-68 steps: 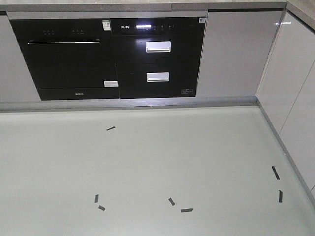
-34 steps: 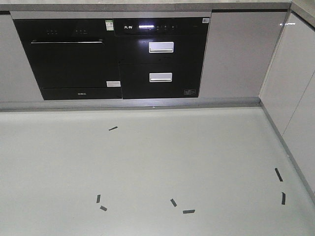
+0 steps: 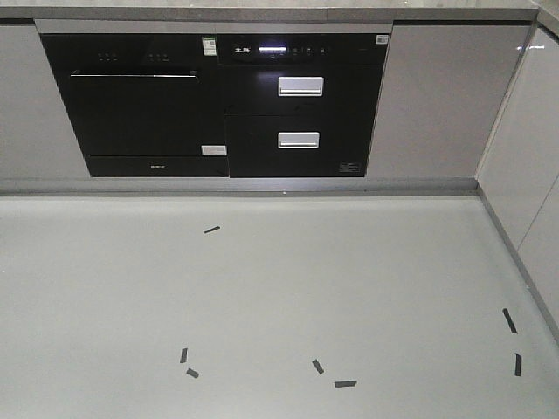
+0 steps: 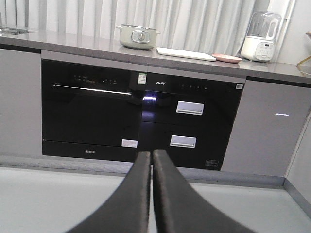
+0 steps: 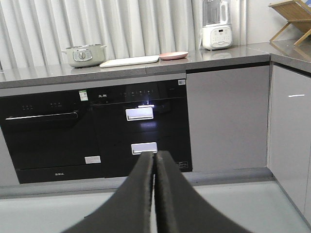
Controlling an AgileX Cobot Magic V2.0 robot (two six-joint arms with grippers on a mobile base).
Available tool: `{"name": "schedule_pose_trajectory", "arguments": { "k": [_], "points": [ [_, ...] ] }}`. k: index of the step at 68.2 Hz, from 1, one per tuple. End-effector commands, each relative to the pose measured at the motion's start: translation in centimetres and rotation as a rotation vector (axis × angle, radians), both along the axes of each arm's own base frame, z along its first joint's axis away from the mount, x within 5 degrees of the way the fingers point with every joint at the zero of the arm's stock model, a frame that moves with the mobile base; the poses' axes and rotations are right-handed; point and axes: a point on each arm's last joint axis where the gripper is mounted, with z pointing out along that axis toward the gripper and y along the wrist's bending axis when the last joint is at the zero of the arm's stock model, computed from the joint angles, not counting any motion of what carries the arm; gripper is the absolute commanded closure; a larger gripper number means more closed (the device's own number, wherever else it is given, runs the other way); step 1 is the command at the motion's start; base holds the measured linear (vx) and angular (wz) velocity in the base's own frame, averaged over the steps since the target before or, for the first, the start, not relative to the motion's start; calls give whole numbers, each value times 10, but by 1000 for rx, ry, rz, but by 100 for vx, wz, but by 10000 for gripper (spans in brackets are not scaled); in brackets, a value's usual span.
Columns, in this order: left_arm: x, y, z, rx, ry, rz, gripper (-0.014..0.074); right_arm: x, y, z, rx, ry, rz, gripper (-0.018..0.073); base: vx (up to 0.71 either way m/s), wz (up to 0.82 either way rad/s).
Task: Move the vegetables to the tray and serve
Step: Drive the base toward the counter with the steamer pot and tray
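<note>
tray (image 5: 129, 61) lies on the counter (image 5: 228, 54); left end effector (image 4: 151, 155) and right end effector (image 5: 155, 156) are pressed together, empty.

I count seven black tape strips (image 3: 211, 230) (image 3: 183, 355) (image 3: 192, 373) (image 3: 318, 367) (image 3: 345, 383) (image 3: 509, 320) (image 3: 518, 364) on the floor (image 3: 279, 288). Cabinet front: two black built-in appliances (image 3: 140, 113) (image 3: 301, 109) and two silver drawer handles (image 3: 300, 85) (image 3: 299, 140). Countertop (image 5: 218, 54): one lidded pot (image 4: 139, 37), one cream tray (image 4: 186, 54), one pink plate (image 4: 227, 58), one blender (image 4: 261, 36), one wooden rack (image 5: 291, 14).
</note>
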Motion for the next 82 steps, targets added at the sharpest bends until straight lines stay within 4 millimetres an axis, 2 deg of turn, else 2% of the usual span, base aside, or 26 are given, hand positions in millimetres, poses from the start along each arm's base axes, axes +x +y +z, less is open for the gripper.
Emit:
{"name": "schedule_pose_trajectory", "arguments": {
  "k": [1, 82],
  "points": [
    [0, 0, -2, -12, -57, 3, 602, 0, 2, 1, -13, -57, 17, 562, 5, 5],
    [0, 0, -2, -12, -57, 3, 602, 0, 2, 1, -13, -56, 16, 562, 11, 2]
  ]
}}
